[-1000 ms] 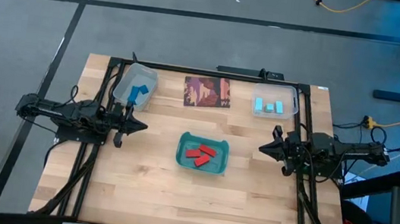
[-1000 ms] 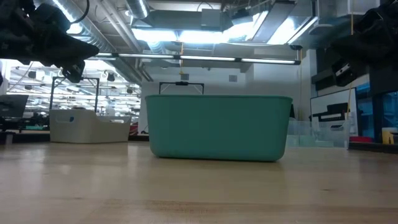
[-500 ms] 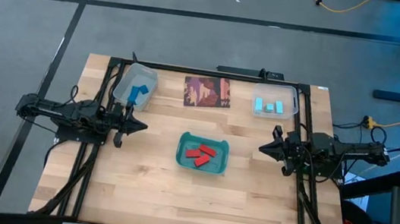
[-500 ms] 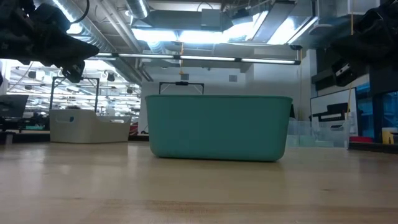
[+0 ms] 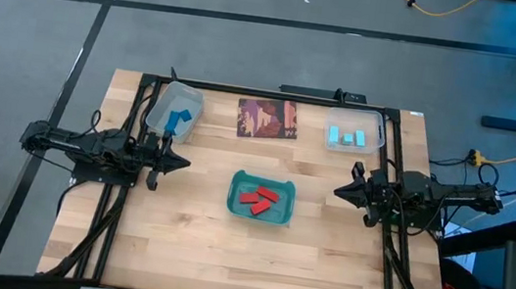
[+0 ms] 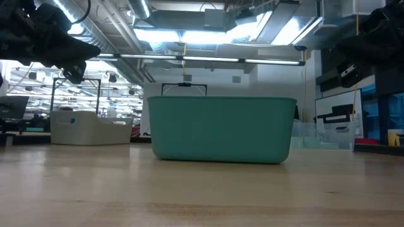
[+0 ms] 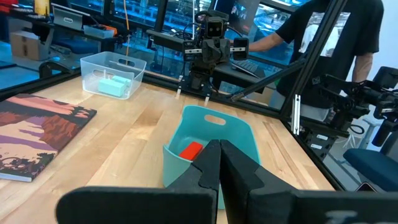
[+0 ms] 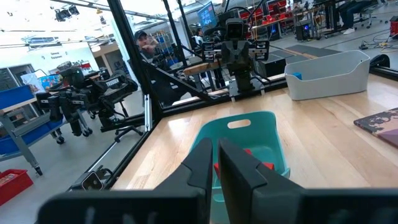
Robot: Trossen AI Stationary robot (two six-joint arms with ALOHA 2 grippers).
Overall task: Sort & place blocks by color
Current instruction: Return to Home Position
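Sort state: no block seen loose on the desk (image 5: 186, 244). Red blocks (image 5: 256, 199) lie in the teal bin (image 5: 264, 177) at centre. Dark blue blocks (image 5: 177, 118) are in the white bin (image 5: 164, 103), far left. Light cyan blocks (image 5: 348, 136) are in the clear bin (image 5: 377, 139), far right. A printed card (image 5: 267, 119) sits between the two far bins.

Left gripper (image 5: 177, 163) hangs left of the teal bin and the right gripper (image 5: 341, 189) right of it, tips facing inward, both apart from the bin. Wrist views show each pair of fingers pressed together with nothing between them.

Judgement: sorting looks done; only parking the arms remains.

Risks:
- The left gripper is near the white bin's near edge, so a swing toward the far side could clip it and shift or spill the blue blocks.
- Either arm dipping inward could nudge the teal bin.
- The count of blue blocks cannot be confirmed from above.
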